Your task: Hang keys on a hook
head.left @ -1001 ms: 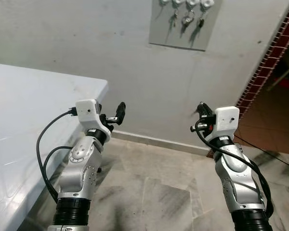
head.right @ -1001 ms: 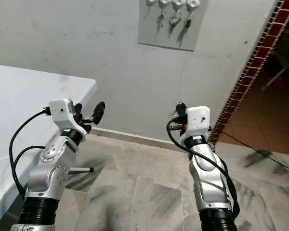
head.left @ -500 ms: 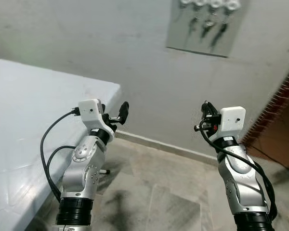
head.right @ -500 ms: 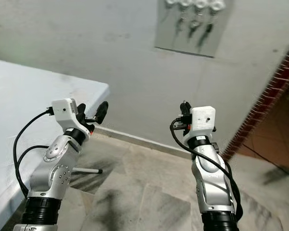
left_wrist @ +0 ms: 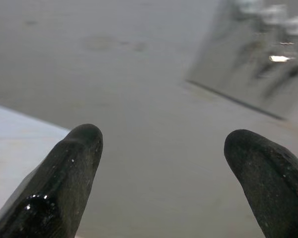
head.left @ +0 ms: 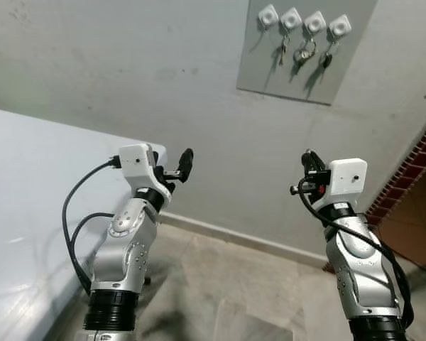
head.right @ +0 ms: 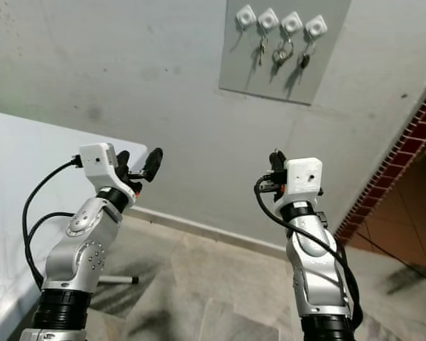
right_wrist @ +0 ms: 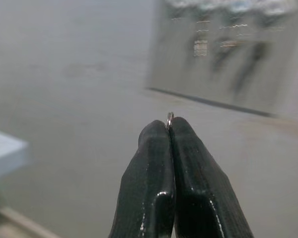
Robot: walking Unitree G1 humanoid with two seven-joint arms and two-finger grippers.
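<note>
- Desk (head.left: 28, 185): white surface at your far left, below and apart from the hook board; it plays no part in the coming move.
- Left gripper (head.left: 177, 167): raised beside the desk edge, jaws spread wide with nothing between them, as the left wrist view shows. It stands farther from the board than the other arm.
- Hook board (head.left: 305, 50): grey panel high on the wall, above and between the two arms, carrying four white hooks in a row. The leftmost hook (head.left: 268, 15) looks bare; the other three carry keys.
- Right gripper (head.left: 309, 167): jaws closed, pinching a thin metal key ring (right_wrist: 170, 119) whose edge just peeks out at the fingertips; whatever hangs from it is hidden.
- Governing relation: the board lies above and ahead of your right jaws, still well apart, and the bare hook sits up and to the left of them. Your right arm is the nearer one, so judge the lift from there.
</note>
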